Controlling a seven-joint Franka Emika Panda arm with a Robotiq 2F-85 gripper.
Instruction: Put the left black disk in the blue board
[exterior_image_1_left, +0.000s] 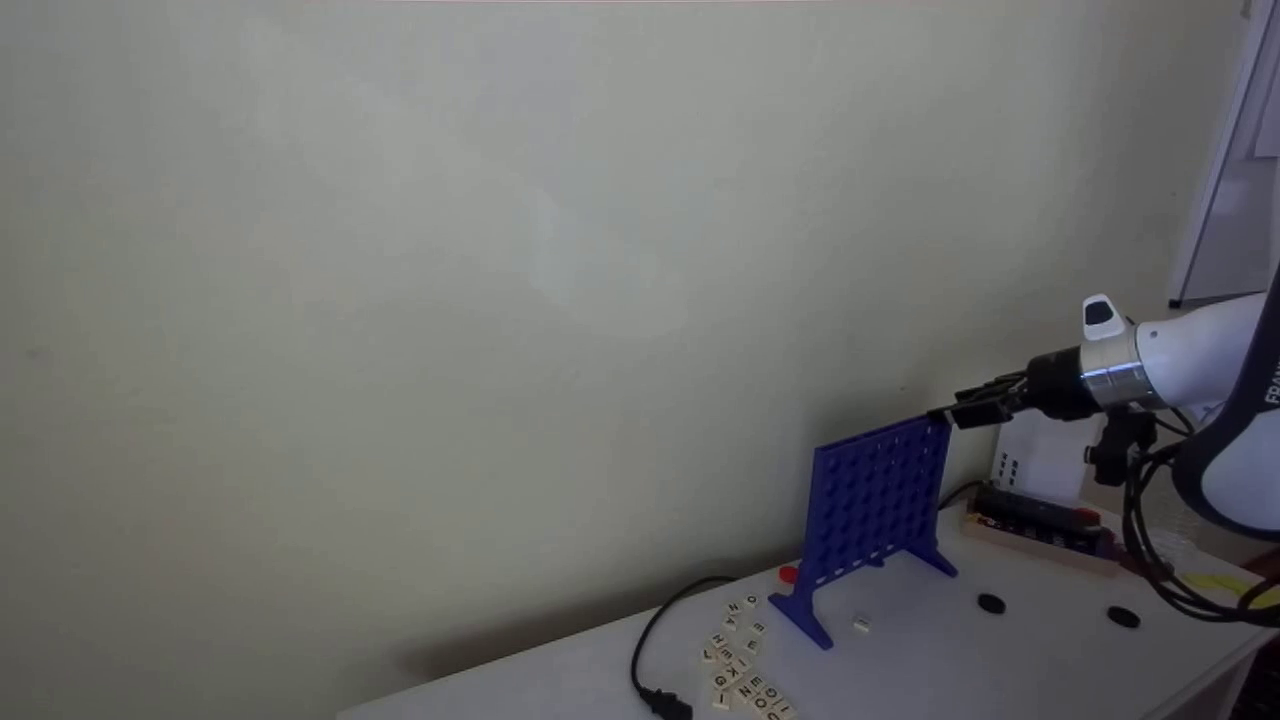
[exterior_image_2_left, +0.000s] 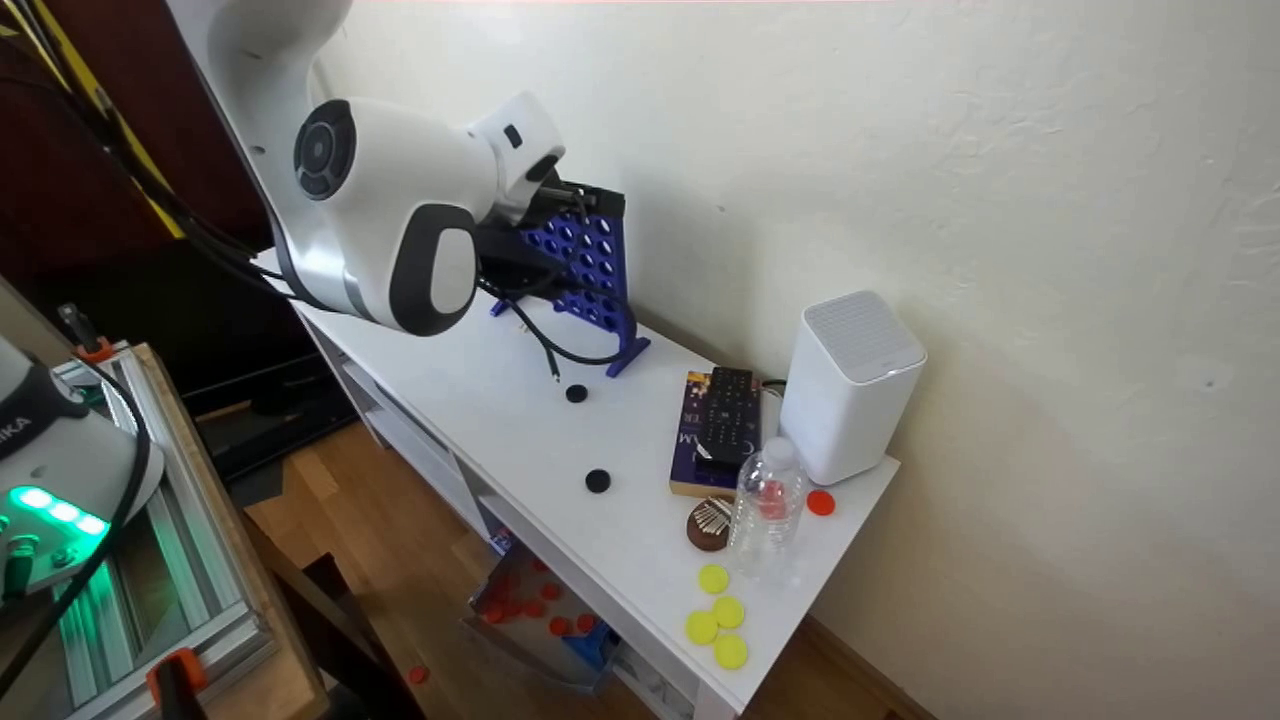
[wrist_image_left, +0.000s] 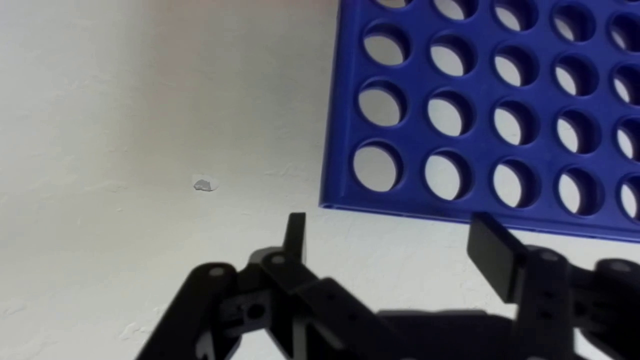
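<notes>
Hovering by an upper corner of the blue board (exterior_image_1_left: 878, 502) was the claw (wrist_image_left: 387, 234), fingers (wrist_image_left: 492, 257) spread wide, and pale wall (wrist_image_left: 165, 225) showed between them: no disk in its grip! Was it touching the plastic? I couldn't tell. Its spread ran roughly along the board's top edge, and that looked sensible to me: a disk pinched by its rim that way should have lined up with the slot. The board stood upright on its feet, I supposed so that disks could drop in from above.

And the left black disk (exterior_image_1_left: 991, 604)? Already let go, at the board's top! I took the two on the table, in both exterior views, for other black disks (exterior_image_1_left: 1123, 617). Lying flat, each offered only a thin rim, so my guess was that the claw would need to come down low for either, and a clumsy pinch could send it sliding. Picking was over, I judged; drawing away was yet to be done. Well apart as they were, those two disks left room for fingers around either. Closer to the wall, a remote (exterior_image_2_left: 727, 415) rested on a book (exterior_image_2_left: 684, 455), near a white box (exterior_image_2_left: 850, 400), set there, I reckoned, to be out of the claw's way.
</notes>
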